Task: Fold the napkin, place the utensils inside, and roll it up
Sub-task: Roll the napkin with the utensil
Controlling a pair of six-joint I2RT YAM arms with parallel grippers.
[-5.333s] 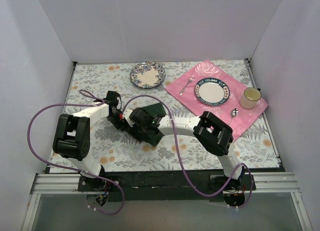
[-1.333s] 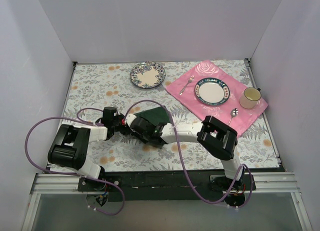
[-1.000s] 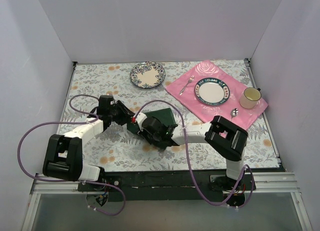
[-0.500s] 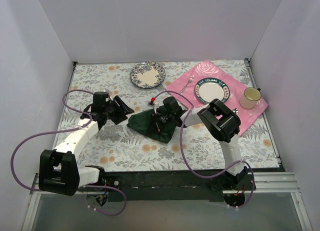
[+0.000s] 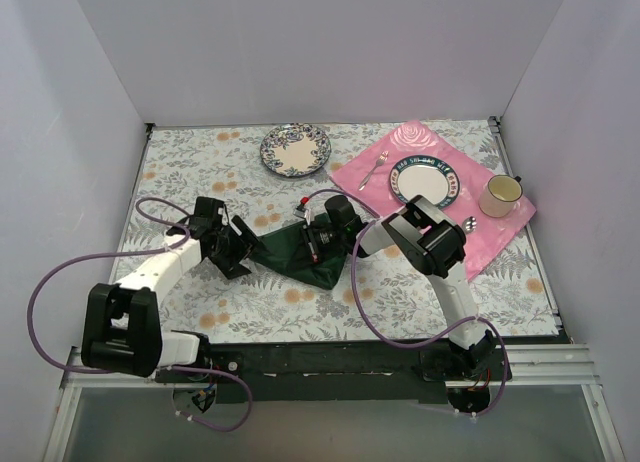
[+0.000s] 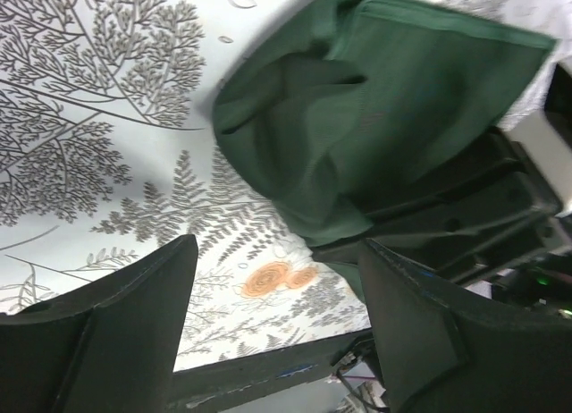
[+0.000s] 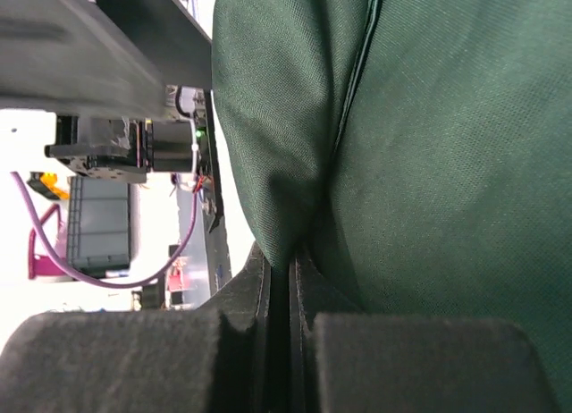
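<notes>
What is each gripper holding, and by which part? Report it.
Right gripper: the napkin, pinched by a fold. Left gripper: open, holding nothing.

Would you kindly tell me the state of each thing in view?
Napkin: bunched, not rolled.
Left gripper: open, empty.
Right gripper: shut on napkin.
Floral plate: empty.
Ringed plate: empty, on placemat.
Mug: upright, on placemat.
Placemat: spread flat.

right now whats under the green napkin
The flowered table cover shows around the napkin, which the right gripper pinches by a fold. Whatever lies beneath the bunched cloth is covered.
</notes>
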